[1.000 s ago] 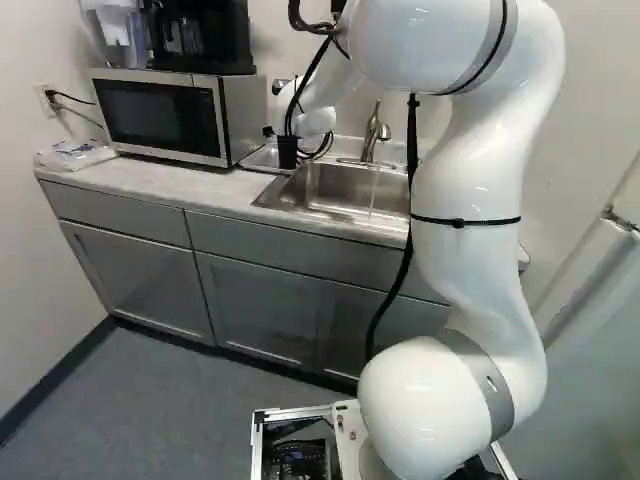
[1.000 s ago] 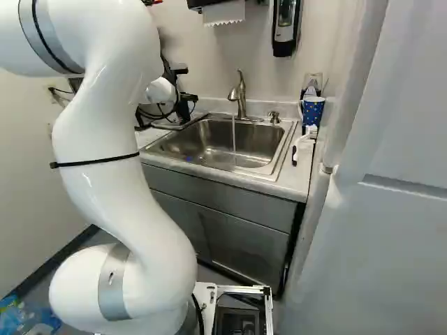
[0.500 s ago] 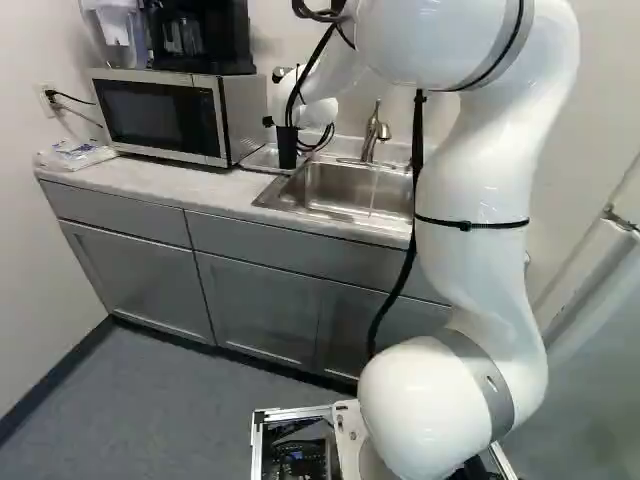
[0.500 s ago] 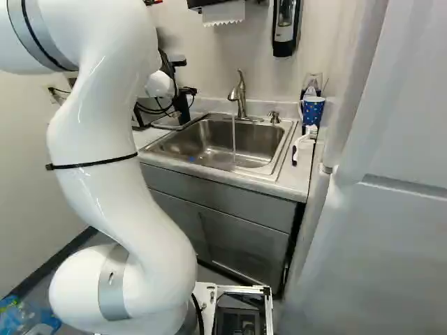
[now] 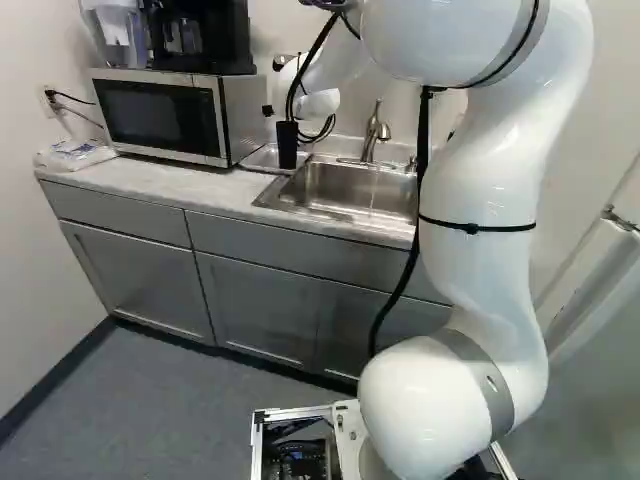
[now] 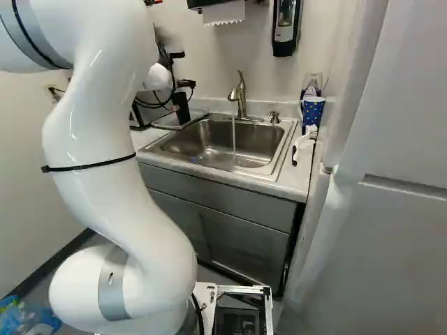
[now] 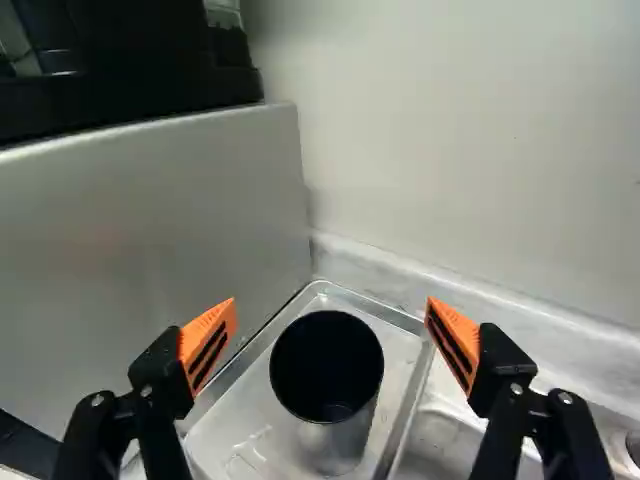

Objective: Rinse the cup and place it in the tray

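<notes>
The arm (image 5: pixel 475 190) is glossy white, with rounded, bulging joints and smooth curved links. Grey bands (image 5: pixel 484 385) ring the joints, and a thin black strap (image 5: pixel 476 227) circles one link. A thick black cable (image 5: pixel 402 275) runs alongside; thinner black cables (image 5: pixel 316 133) loop near the wrist. The black gripper (image 6: pixel 187 70) has silvery screws (image 7: pixel 97 400) and orange, wedge-shaped pads (image 7: pixel 207 340) with dark slots.

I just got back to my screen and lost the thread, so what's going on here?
The white arm's black gripper hovers open over a dark, round cup, holding nothing. The cup stands upright in the shiny metal tray beside the steel sink. Water is running from the curved metal faucet.
</notes>
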Motion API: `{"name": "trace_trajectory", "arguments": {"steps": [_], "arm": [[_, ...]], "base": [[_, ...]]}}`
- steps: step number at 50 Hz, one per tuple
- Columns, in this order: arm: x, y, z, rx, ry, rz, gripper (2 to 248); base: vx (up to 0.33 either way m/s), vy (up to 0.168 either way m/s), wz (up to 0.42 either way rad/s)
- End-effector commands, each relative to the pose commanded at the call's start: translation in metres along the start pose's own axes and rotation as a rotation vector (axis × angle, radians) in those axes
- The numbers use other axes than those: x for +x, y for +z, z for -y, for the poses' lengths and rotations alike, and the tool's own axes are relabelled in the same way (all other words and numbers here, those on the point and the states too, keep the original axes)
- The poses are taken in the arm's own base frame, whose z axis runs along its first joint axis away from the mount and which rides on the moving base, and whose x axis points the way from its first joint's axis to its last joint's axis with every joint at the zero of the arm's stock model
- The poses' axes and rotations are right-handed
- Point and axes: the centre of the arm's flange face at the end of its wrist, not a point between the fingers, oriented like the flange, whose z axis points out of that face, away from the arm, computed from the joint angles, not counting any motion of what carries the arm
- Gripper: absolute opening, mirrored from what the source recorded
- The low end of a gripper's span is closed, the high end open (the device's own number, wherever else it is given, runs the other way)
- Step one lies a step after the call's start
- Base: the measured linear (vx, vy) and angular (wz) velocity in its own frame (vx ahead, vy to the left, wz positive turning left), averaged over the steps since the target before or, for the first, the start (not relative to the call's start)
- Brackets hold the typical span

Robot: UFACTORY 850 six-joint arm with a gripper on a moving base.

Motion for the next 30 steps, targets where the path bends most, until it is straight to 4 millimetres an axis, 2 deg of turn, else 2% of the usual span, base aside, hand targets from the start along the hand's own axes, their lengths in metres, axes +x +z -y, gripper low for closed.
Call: {"name": "trace_trajectory", "arguments": {"steps": [14, 30], "arm": [[0.015, -0.006, -0.001, -0.002, 0.001, -0.027, 247], [0.032, -0.015, -0.016, -0.023, 0.005, -0.057, 247]], "base": [[0.000, 0.000, 0.000], [0.000, 0.000, 0.000]]}}
